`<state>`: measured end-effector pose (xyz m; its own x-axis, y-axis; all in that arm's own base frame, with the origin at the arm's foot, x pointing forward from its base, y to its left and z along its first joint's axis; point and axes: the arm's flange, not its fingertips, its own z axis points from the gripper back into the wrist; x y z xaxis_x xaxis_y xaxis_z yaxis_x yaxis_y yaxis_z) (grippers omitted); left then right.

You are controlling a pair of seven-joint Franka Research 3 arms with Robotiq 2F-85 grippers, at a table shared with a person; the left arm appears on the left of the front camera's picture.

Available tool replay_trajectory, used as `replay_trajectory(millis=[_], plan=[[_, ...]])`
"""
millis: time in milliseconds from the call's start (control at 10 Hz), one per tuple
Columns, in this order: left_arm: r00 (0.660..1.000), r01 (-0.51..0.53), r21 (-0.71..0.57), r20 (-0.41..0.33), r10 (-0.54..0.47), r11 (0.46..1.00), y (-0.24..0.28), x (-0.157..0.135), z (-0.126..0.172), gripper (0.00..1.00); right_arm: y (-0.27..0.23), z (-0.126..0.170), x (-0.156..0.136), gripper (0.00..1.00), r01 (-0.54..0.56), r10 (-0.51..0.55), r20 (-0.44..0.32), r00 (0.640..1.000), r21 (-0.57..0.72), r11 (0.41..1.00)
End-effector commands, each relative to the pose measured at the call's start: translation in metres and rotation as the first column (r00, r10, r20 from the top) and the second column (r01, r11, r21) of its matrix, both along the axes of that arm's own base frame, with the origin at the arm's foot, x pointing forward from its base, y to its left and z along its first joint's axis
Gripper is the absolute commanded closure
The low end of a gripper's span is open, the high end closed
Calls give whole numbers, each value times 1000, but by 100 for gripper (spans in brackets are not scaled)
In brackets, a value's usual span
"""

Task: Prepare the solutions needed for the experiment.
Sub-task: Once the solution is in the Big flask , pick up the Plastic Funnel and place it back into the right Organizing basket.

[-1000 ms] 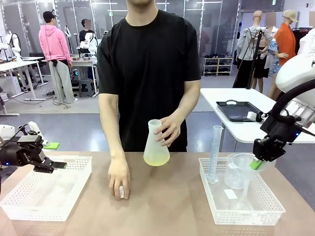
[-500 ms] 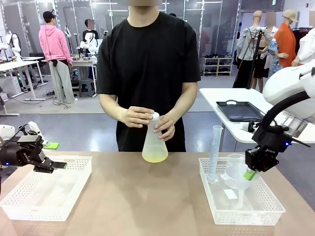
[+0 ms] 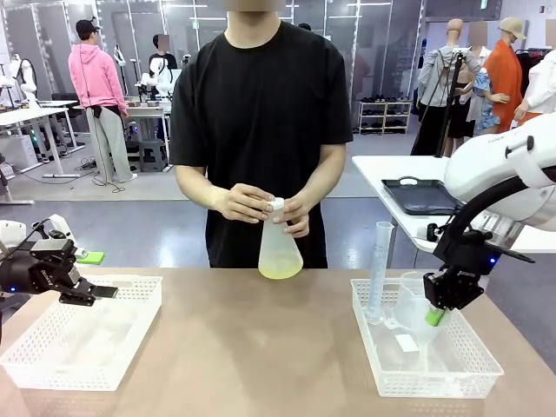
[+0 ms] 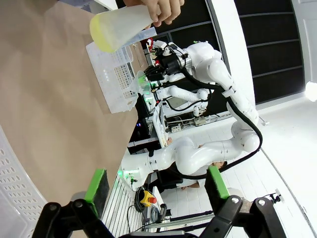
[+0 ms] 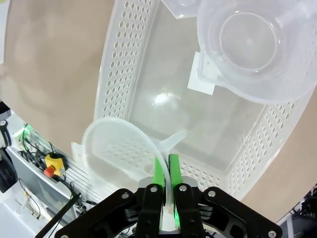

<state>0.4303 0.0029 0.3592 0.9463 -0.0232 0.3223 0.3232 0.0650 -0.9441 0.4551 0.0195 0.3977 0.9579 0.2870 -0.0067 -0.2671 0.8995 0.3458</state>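
Right gripper (image 5: 166, 163) is clamped on the thin rim of the clear funnel (image 5: 119, 148), pads nearly together, low inside the right basket (image 3: 434, 387) at four o'clock on the surface. Left gripper (image 3: 104, 292) hangs with its pads wide apart over the left basket (image 3: 52, 382) at eight o'clock.

The solutions (image 3: 280, 271) lie as a shallow pale yellow layer in the flask (image 3: 280, 248) at twelve o'clock, which the person's hands (image 3: 246, 203) hold at the neck.

I judge the funnel to be the step in hand. I would move it straight up or down with the stem vertical, clear of the beaker (image 5: 247, 44) and the measuring cylinder (image 3: 380, 269), because that thin rim could slip.

A white tag (image 5: 203, 74) lies in the basket; I can read no writing or brand.
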Motion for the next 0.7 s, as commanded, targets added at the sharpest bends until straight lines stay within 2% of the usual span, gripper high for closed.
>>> replay_trajectory(millis=[0,100,200,400,600], plan=[[1000,0,-1,5,0,1000,-1,-2,2,0,8,-3,5,77,19,-18,31,999,-39,999],[1000,0,-1,5,0,1000,-1,-2,2,0,10,-3,6,58,23,-20,55,998,-53,998],[1000,0,-1,5,0,1000,-1,-2,2,0,10,-3,6,70,25,-21,74,997,-59,998],[1000,0,-1,5,0,1000,-1,-2,2,0,10,-3,6,70,30,-24,86,996,-66,997],[1000,0,-1,5,0,1000,-1,-2,2,0,6,1,9,70,0,1,66,998,-23,1000]])
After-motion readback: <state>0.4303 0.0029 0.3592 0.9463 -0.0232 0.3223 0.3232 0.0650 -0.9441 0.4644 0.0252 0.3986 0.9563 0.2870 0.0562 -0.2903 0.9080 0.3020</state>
